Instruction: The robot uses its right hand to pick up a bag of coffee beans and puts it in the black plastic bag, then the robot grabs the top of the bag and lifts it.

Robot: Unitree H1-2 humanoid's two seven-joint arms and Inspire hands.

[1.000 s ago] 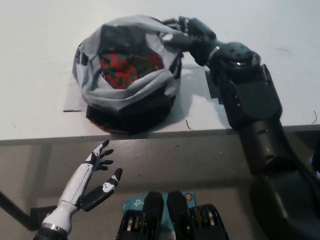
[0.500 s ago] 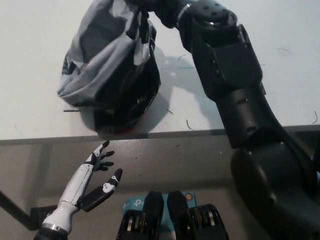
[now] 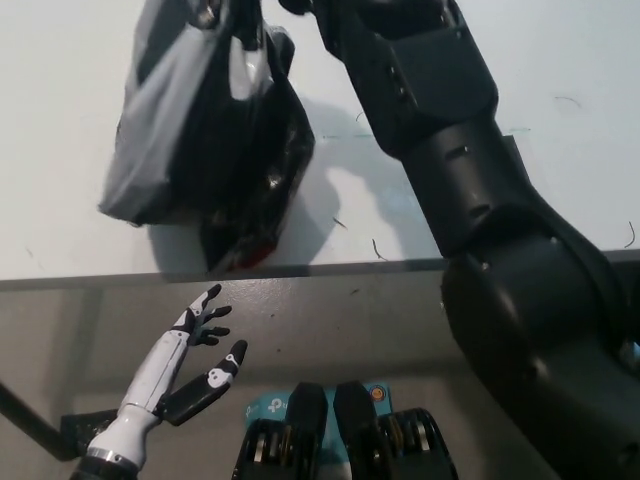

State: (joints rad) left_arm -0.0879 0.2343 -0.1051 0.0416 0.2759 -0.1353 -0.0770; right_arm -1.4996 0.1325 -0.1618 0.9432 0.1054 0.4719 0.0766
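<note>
Head view, read from the left: the white left hand rests low in front of the bench, below its front edge, fingers spread and holding nothing, well apart from the work.

Next comes the black plastic bag. It hangs stretched tall, its long axis running from the gathered top at the upper edge of the picture down to a bulging bottom near the bench's front edge. A grey sheen covers its left flank and a reddish patch shows at the lowest corner. Whether that bottom touches the white surface or hangs just clear I cannot tell; a shadow lies close under it. The bag of coffee beans is not visible on its own, so I judge it to be inside.

To the right, the black right arm climbs from the lower right corner up to the top of the frame, meeting the bag's neck there. The right hand itself is cut off by the picture's upper edge, so I cannot tell how it is set, though the taut neck suggests a hold.

The relation that matters: the load hangs straight below the grasp point, on the arm's left side, so any further raising should go straight up along the bag's own axis to avoid swinging it.
</note>
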